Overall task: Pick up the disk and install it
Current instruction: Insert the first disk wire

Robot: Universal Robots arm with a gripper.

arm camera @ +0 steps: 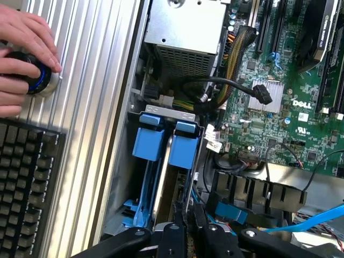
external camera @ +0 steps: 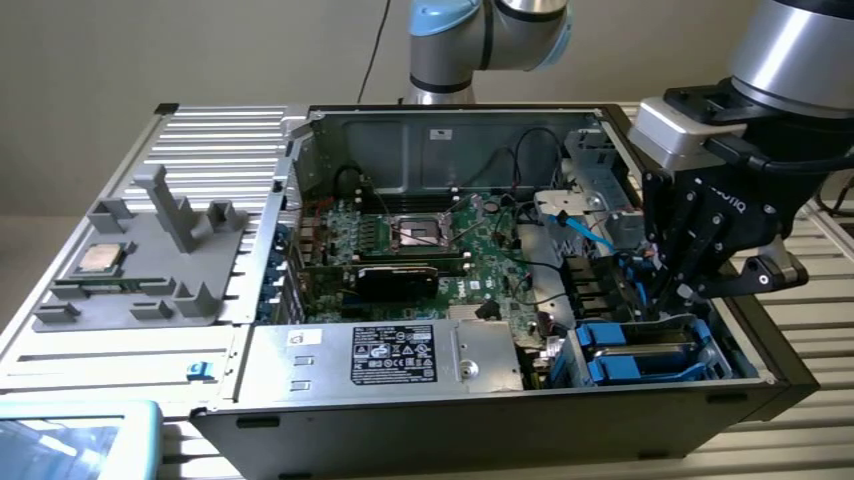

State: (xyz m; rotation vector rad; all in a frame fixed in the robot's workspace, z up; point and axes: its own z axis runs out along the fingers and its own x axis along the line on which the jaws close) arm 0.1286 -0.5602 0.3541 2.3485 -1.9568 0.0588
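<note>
The gripper (arm camera: 189, 220) holds its two fingers close together, with only a narrow slot between them. The thin edge of the disk (arm camera: 181, 153) runs into this slot. I judge that they pinch the disk, though the contact itself is partly hidden.

The disk stands on its edge in the drive bay (external camera: 741, 350), at the near right corner of the computer case (external camera: 400, 150) in the exterior view. Just beside it sits a second blue carrier (arm camera: 147, 142). A light blue cable (external camera: 587, 228) hangs just beyond the bay, toward the motherboard (external camera: 441, 245). The power supply (external camera: 400, 355) lies along the near wall, to the exterior view's left of the bay.

Picking up seems done and the installing step is in hand, as the disk looks deep in its slot. I think that seating it calls for a straight push along the rails, without tilting, and clear of the cable.

Outside the case, a person's hand (arm camera: 27, 54) rests on a round knob (arm camera: 32, 80), next to a keyboard (arm camera: 24, 183).
</note>
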